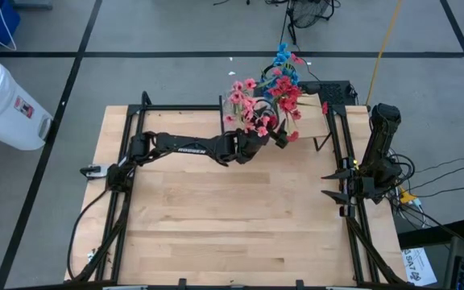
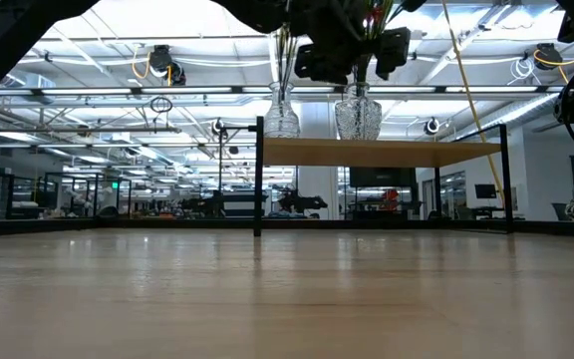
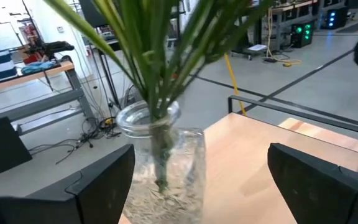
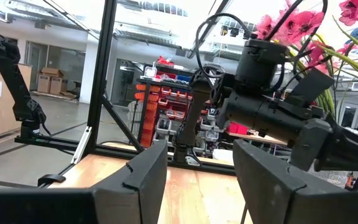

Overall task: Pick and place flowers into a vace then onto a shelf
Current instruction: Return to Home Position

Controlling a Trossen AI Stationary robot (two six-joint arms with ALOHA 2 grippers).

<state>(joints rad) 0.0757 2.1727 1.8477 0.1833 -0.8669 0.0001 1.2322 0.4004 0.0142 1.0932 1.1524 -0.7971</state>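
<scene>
Left gripper (image 3: pixel 201 171): fingers spread wide and holding nothing. It sits over the shelf (image 2: pixel 377 152), straddling a clear vase (image 3: pixel 160 158). I cannot tell whether one finger brushes the glass.
Clear vase: upright on the shelf, toward its middle, with green stems rising from its neck between the gripper's fingers.
Flowers (image 1: pixel 268 97): red, pink and blue blossoms bunched above the shelf, hanging over the left gripper's wrist in the high view.
Second vase (image 2: pixel 281 118): also upright on the shelf, toward the end away from the right arm and a little apart from the first.
Right gripper (image 4: pixel 201 186): fingers parted and empty, parked off the shelf's far end, raised over the worktop (image 1: pixel 232 217) edge.
Step in hand: with both vases on the shelf, this looks like the retreat to rest.
Doing it well: keep the fingers wide and draw straight back from the shelf along the gripper's own line. Swing away only once the fingertips are past the glass.
Risk: a sideways or upward start could catch stems or blossoms and tip the vase off the shelf.
</scene>
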